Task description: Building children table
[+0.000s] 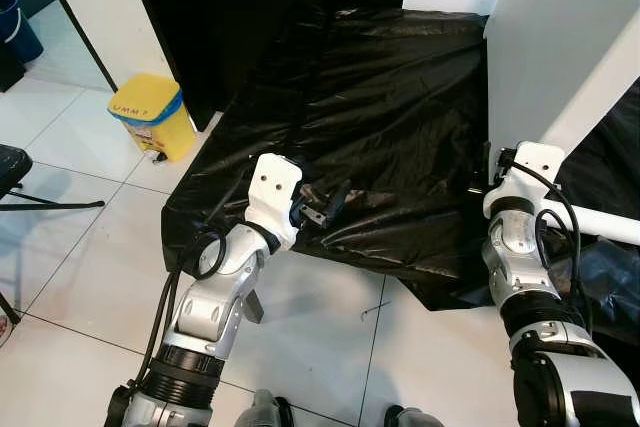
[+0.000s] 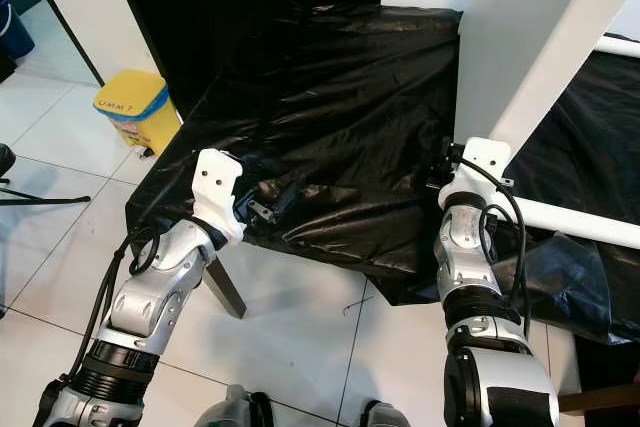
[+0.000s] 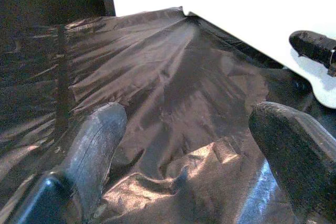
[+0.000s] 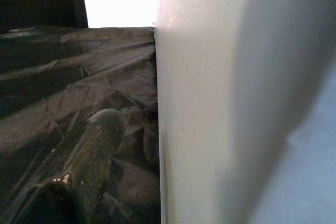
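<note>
A big white panel [image 1: 560,47] stands upright at the right, on a low surface draped in a black plastic sheet [image 1: 370,97]. A white rail [image 2: 580,222] runs off to the right from the panel's foot. My left gripper [image 1: 325,205] hovers open just above the sheet's front edge, with only wrinkled plastic between its fingers [image 3: 94,145]. My right gripper [image 1: 490,169] sits at the panel's lower left edge. One finger [image 4: 100,145] stands a little apart from the panel's face [image 4: 236,103]; the other is hidden behind it.
A yellow bin [image 1: 155,112] stands on the white tiled floor at the back left, with a blue bucket [image 1: 15,27] beyond it. A dark metal leg [image 2: 225,287] slants down under the sheet's front corner. A clear plastic bag [image 2: 570,267] lies at the right.
</note>
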Controlling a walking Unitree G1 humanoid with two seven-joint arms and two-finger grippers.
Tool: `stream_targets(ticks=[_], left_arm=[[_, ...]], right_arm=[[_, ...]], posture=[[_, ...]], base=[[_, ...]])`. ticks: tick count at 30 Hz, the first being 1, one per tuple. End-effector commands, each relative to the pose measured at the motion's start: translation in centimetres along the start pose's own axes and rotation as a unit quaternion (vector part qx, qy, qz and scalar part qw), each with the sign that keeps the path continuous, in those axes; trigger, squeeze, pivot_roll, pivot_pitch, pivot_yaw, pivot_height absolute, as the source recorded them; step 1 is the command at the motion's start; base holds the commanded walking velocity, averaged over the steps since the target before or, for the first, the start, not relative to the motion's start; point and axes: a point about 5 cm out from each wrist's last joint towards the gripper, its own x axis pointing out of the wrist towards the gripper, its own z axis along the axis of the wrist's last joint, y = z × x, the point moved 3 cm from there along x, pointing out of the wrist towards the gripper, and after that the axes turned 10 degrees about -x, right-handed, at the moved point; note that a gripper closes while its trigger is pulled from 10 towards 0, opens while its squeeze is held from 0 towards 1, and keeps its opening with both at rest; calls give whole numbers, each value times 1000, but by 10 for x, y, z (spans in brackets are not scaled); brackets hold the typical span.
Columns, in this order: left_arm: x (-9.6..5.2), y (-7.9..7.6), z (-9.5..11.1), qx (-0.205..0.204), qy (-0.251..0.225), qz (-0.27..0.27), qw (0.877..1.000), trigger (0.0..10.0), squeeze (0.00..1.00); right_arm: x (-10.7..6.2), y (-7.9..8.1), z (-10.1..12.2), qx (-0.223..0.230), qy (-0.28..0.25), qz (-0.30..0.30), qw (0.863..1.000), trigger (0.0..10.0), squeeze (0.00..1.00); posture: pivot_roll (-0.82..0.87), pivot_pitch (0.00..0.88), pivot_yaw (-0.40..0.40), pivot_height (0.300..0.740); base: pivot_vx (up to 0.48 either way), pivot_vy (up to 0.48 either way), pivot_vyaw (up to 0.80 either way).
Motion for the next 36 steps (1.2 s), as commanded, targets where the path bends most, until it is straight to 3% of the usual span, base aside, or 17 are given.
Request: stream_targets(ticks=[1,8,9,11,12,20,22,24,32,36], left_arm=[[-2,-2,0,-5,2,-7,1000,10000,0],[-2,-3,0,-6,2,-7,1000,10000,0],[-2,-3,0,-6,2,-7,1000,10000,0],[-2,-3,0,-6,2,-7,1000,10000,0],[-1,-3,1,-6,2,-7,1000,10000,0],[-1,-2,4,-4,0,-10,1000,10000,0],[0,-1,6,-2,-2,-11,1000,10000,0],[1,2,13,3,-9,-12,1000,10000,0],[2,-1,20,4,-17,-18,1000,10000,0],[0,-6,22,7,-18,-34,999,10000,0]], right_arm=[[1,2,-2,0,6,7,1000,10000,0],[0,4,-5,-4,10,15,1000,10000,0],[0,6,-6,-3,13,20,1000,6980,0],[0,6,-6,-3,13,20,1000,6980,0],[0,8,-6,-1,15,31,999,0,0],[-4,24,-4,13,7,77,997,0,0],[-6,31,-3,17,2,92,996,0,0],[-15,48,0,32,-8,130,991,0,0],[-27,65,1,48,-16,166,985,0,0],[-38,86,6,63,-27,213,975,0,0]], posture=[[46,161,24,740],[47,163,24,740],[48,164,26,740],[48,164,26,740],[48,164,27,740],[48,161,29,740],[50,159,26,740],[53,161,24,740],[55,159,24,740],[59,168,17,740]], base=[[0,0,0],[0,0,0],[0,0,0],[0,0,0],[0,0,0],[0,0,0],[0,0,0],[0,0,0],[0,0,0],[0,0,0]])
